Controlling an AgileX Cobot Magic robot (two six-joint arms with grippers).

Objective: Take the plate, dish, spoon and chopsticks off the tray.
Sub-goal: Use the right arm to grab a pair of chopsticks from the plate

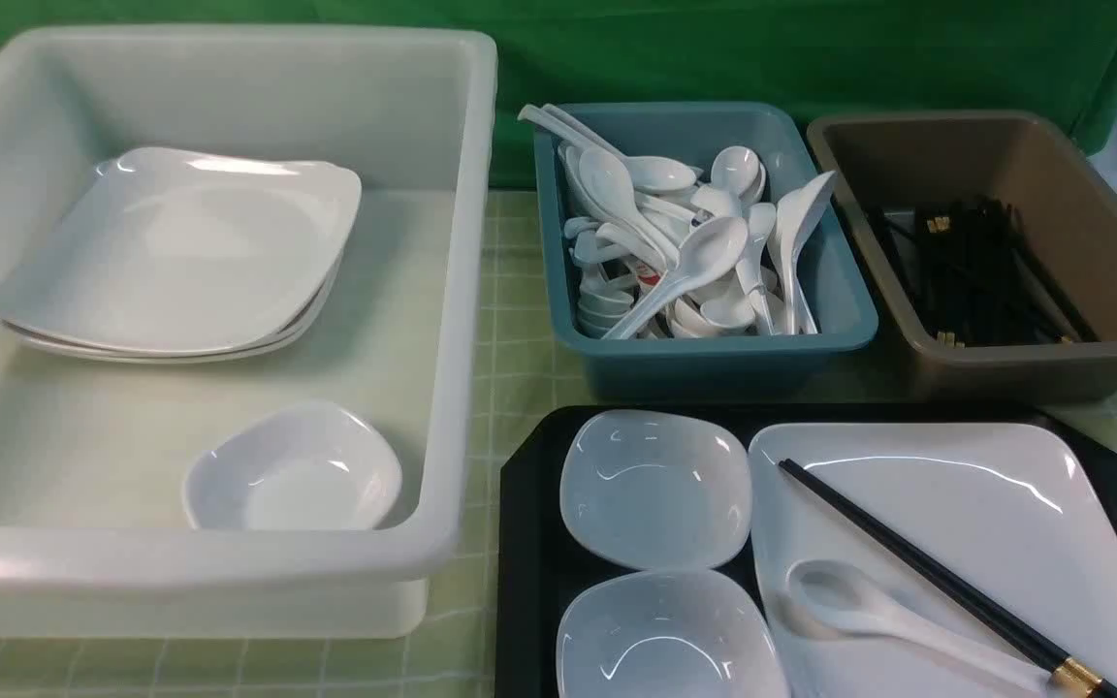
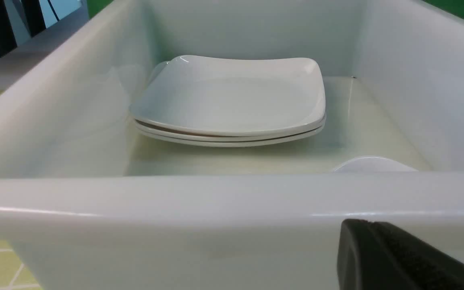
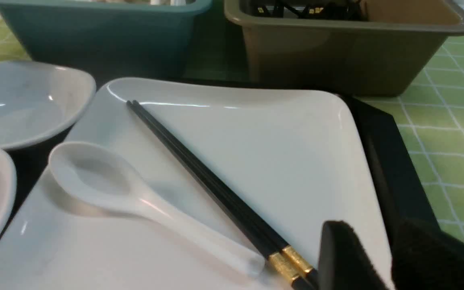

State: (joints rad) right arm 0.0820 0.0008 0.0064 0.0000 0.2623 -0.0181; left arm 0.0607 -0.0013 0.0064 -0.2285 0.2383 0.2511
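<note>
Chopsticks (image 1: 946, 582), thin black gold-banded pair: prob light, stiff, slippery on glossy white squarish plate (image 1: 956, 485). Pinch thick end, 5 o'clock. Right gripper (image 3: 377, 241) apart, left gripper (image 2: 381, 253) closed.

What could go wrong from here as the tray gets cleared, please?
The spoon and chopsticks lie loose on the plate; lifting the plate first would likely tip them off. The right gripper hovers well above the level of the chopsticks' gold-banded ends and could knock them coming down. Two small dishes crowd the plate's edge and might be bumped.
</note>
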